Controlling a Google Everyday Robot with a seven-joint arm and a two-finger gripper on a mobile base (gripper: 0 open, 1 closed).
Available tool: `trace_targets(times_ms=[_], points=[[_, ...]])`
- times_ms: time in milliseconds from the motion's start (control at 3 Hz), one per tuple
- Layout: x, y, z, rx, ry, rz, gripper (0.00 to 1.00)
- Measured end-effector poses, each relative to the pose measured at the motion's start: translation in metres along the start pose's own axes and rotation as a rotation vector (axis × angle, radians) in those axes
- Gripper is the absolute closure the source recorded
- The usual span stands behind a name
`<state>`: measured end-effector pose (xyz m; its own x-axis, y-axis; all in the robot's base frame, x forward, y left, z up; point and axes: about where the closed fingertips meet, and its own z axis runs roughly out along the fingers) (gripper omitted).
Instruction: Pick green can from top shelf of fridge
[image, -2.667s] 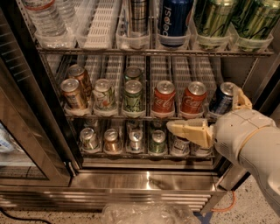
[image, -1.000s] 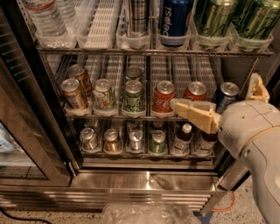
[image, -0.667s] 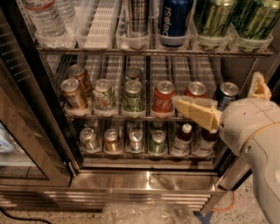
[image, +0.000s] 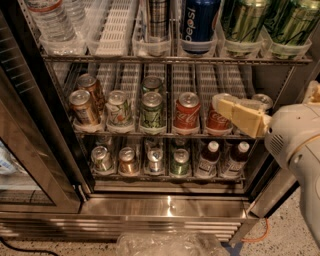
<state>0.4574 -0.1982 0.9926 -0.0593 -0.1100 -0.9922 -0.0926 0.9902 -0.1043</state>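
Two shiny yellow-green cans stand at the right end of the top shelf (image: 170, 59) of the fridge (image: 165, 205), in clear front cups: one green can (image: 245, 20) and another (image: 292, 22) to its right. Their tops are cut off by the frame edge. My gripper (image: 265, 96) is at the right, level with the middle rack and below the green cans. It is open and empty. One cream finger (image: 240, 115) lies in front of a red can; the other shows at the right edge.
A blue Pepsi can (image: 200, 20), a silver can (image: 157, 17) and a water bottle (image: 50, 20) share the top shelf. Short cans, including a Coke can (image: 187, 112), fill the middle rack. The open glass door (image: 30, 150) stands left. A crumpled plastic bag (image: 170, 245) lies on the floor.
My gripper has risen from the lower rack's height to the middle rack's and drifted a little to the right. The cans have not moved.
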Motion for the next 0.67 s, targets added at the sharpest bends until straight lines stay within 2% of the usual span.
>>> trace_targets(times_ms=[333, 667], points=[[0.000, 0.000, 0.000, 0.001, 0.000, 0.000, 0.00], [-0.007, -0.011, -0.001, 0.031, -0.005, 0.012, 0.00]])
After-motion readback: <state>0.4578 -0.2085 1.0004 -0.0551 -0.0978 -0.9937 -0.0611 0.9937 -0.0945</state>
